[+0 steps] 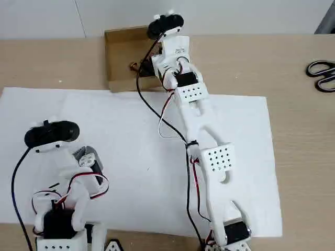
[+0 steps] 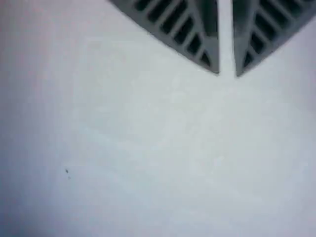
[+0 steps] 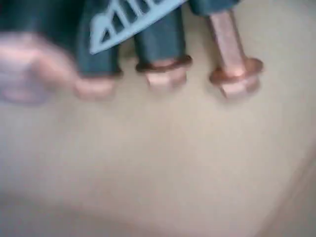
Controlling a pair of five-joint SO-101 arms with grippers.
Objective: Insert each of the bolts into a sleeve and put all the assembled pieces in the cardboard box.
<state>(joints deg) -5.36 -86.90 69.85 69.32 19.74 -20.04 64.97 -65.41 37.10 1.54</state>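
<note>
Copper-coloured heads pick out three bolts lying side by side on the floor of the cardboard box. One end bolt shows bare shank between its head and its dark green sleeve. The middle bolt and the far end bolt have their sleeves down against the heads. A pale ribbed part of my right gripper lies across those two sleeves. Whether that claw is wide or narrow I cannot tell. A pinkish blur beside the pieces is too soft for me to name.

From the high view the right arm stretches over the sheet, and its wrist covers the box's near corner and hides most of what lies inside. A black cable trails along it. My left gripper is narrow, a thin slit between the tips with nothing in it, hanging just above the white paper sheet.

Scissors lie on the bare wooden table, well apart from the box. A pale wall runs behind the table.
</note>
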